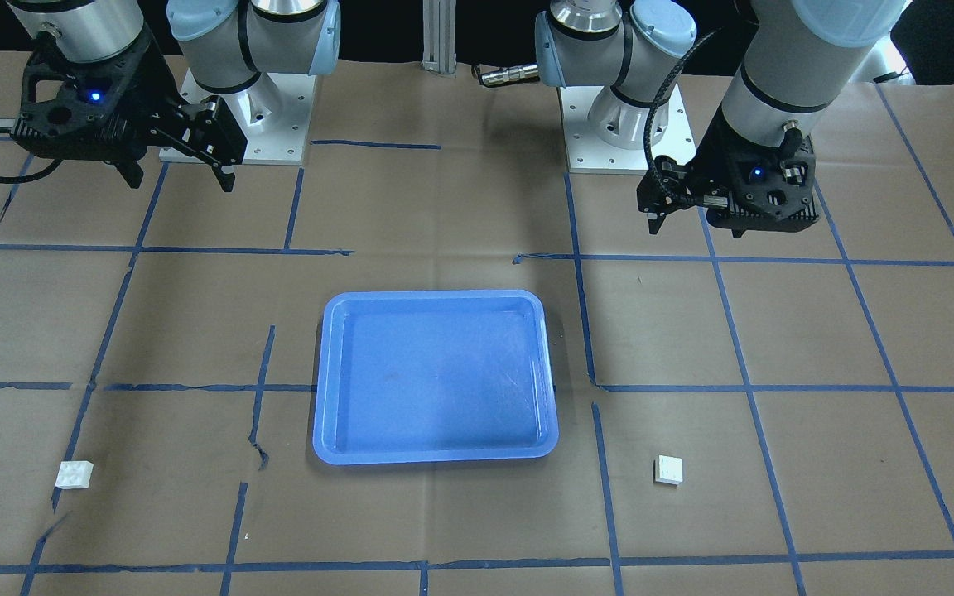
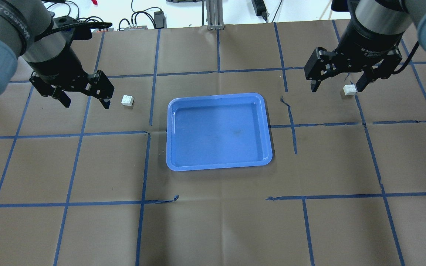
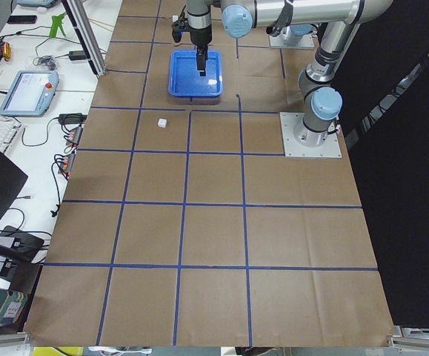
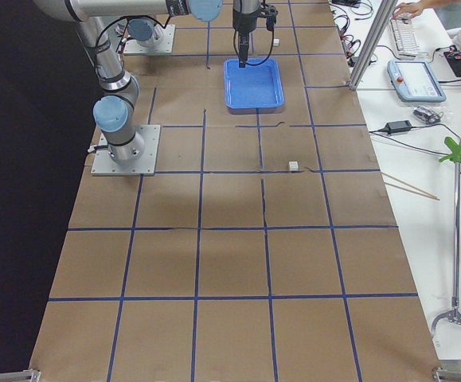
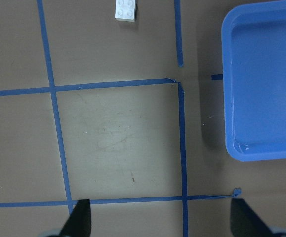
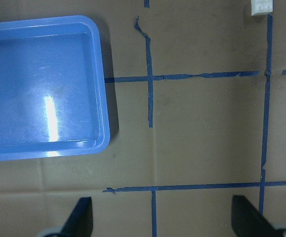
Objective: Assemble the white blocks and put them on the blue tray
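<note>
The blue tray [image 2: 218,162] lies empty in the middle of the table, also in the front view [image 1: 436,451]. One white block [image 2: 127,100] lies left of it, studs up, and shows at the top of the left wrist view [image 5: 126,10]. My left gripper [image 2: 83,96] is open and empty, raised above the table on my side of that block. The other white block [image 2: 349,89] lies to the right of the tray, at the top edge of the right wrist view [image 6: 261,7]. My right gripper [image 2: 337,82] is open and empty, raised well above it.
Brown paper with blue tape grid lines [image 2: 146,162] covers the table. The two arm bases [image 1: 237,124] stand at the robot's edge. Cables and equipment [image 2: 142,22] lie beyond the far edge. In the front view the blocks [image 1: 74,474] [image 1: 668,470] lie on the tray's far side from the grippers.
</note>
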`<action>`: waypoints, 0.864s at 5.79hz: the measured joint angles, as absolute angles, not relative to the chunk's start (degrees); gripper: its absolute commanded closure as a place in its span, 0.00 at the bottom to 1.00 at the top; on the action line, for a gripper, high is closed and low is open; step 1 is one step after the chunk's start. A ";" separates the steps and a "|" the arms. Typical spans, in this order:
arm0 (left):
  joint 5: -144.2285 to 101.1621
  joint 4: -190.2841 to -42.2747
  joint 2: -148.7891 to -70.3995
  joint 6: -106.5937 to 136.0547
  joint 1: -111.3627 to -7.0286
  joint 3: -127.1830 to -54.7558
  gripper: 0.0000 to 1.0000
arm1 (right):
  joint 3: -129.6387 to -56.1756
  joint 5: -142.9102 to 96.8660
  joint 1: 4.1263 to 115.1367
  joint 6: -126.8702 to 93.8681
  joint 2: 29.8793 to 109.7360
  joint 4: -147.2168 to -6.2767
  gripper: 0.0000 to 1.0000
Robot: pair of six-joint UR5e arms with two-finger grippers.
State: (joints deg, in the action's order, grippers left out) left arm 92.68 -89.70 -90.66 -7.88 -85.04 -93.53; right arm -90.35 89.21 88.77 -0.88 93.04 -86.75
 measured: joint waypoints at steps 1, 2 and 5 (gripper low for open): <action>92.56 -89.22 -90.66 -7.96 -84.87 -93.43 0.00 | -90.37 89.21 88.81 -0.88 93.06 -86.69 0.00; 92.26 -87.52 -90.72 -7.79 -84.86 -93.49 0.00 | -90.41 89.21 88.83 -0.85 93.07 -86.64 0.00; 92.05 -84.08 -88.71 -6.27 -85.18 -94.07 0.00 | -90.44 89.29 88.78 -0.83 93.01 -86.66 0.00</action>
